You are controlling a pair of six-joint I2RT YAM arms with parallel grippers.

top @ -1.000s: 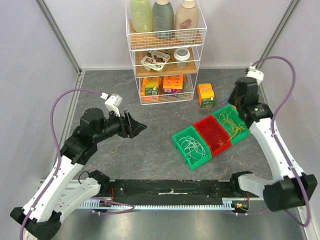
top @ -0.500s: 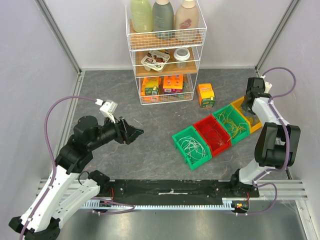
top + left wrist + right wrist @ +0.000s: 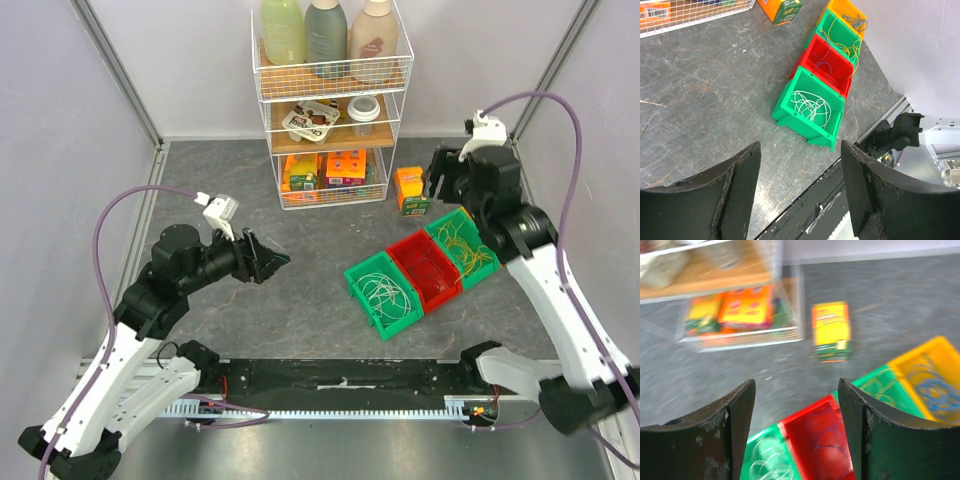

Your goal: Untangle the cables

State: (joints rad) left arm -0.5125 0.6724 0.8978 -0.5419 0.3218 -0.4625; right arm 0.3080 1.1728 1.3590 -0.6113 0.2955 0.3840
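Right hand (image 3: 447, 172) is swinging left off the yellow bin (image 3: 912, 352), fingers apart and empty; left hand (image 3: 268, 258) is hovering apart, empty. Cables (image 3: 810, 106) are lying colour-sorted in the bins (image 3: 785, 112) at right. Sorting appears finished; next move calls for checking for strays.

Overhead view faces down; both wrist views look obliquely at the bins (image 3: 796, 120).

No legible text, bottle labels (image 3: 325, 40) too small, shelf boxes (image 3: 330, 168) and orange carton (image 3: 411, 190) print blurred.
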